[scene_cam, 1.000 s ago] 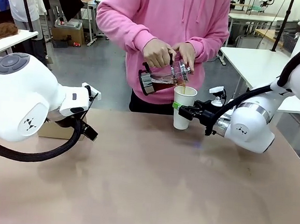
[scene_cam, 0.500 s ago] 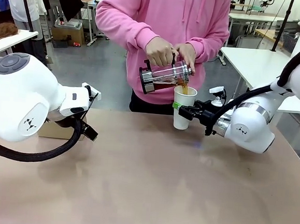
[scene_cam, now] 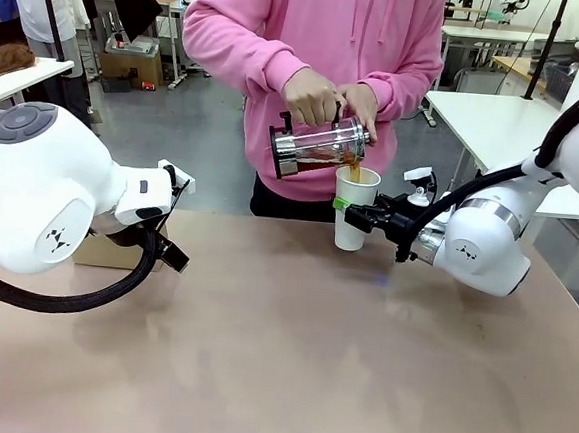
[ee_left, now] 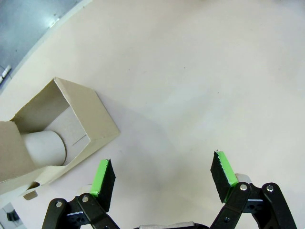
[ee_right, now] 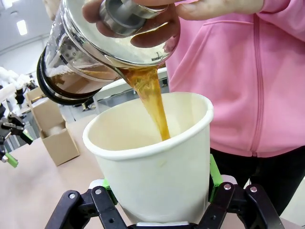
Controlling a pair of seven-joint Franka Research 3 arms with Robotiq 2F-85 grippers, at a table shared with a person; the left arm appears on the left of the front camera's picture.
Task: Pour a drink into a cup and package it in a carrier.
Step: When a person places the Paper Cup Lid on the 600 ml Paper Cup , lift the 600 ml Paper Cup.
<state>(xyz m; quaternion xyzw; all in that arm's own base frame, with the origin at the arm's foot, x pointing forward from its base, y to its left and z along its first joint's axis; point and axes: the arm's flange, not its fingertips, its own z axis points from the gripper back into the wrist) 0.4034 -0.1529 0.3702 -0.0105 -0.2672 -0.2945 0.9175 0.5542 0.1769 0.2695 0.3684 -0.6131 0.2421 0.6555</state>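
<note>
So at our table the person in pink is tipping the press jug, our left gripper hangs spread wide just beside the carrier, and our right gripper pinches the white cup with the drink streaming into it.

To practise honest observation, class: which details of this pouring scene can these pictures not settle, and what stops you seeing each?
Right wrist view: the wall of the white paper cup hides how full it is.
Front view: the white left arm covers most of the small brown cardboard carrier.
Left wrist view: a flap partly hides the white rounded object inside the carrier; identity unclear.
</note>
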